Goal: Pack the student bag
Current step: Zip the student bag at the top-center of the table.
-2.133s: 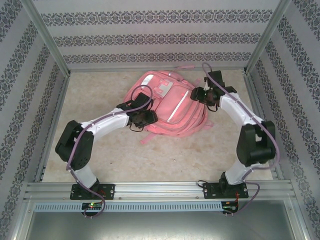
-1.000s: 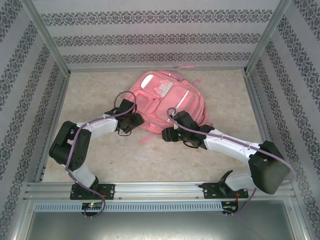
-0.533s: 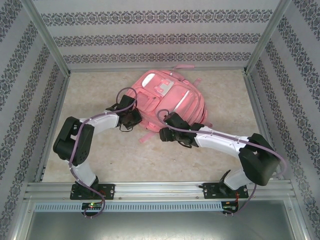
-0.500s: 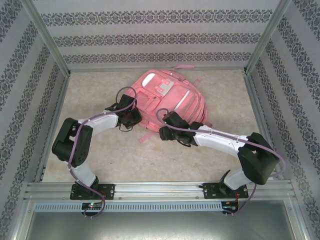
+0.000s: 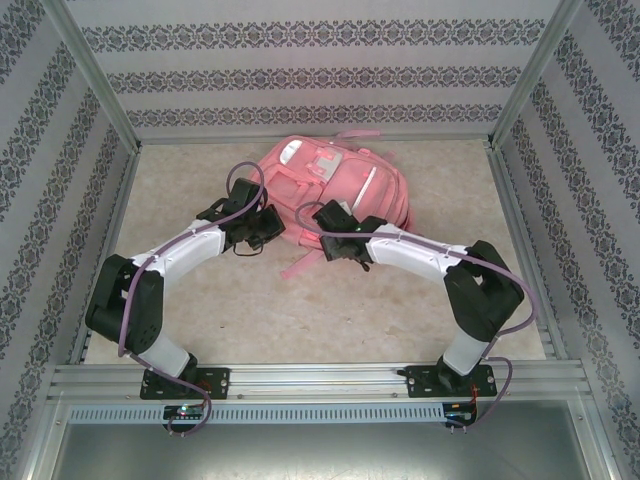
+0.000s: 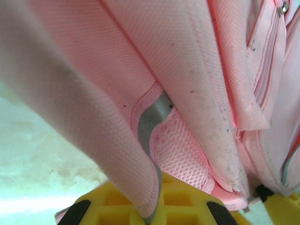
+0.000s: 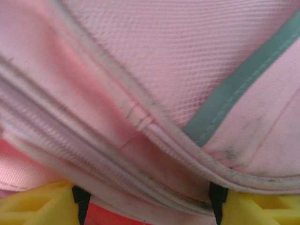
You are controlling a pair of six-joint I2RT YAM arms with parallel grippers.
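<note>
- I see the left gripper (image 6: 151,208) clamped on a fold of the student bag (image 5: 335,180).
- The right gripper (image 7: 150,206) stands open, bag fabric between its fingers.

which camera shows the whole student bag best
Top external: the whole student bag is in frame, pockets and straps visible. Left wrist gives a close fold of its pink fabric with grey trim; right wrist gives close pink mesh and a grey-green band.

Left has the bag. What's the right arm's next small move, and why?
Probably close the right gripper. Its fingers stand apart with a seamed fold of the student bag lying between them, while the left gripper is shut on another fold. Then both arms would hold it.
</note>
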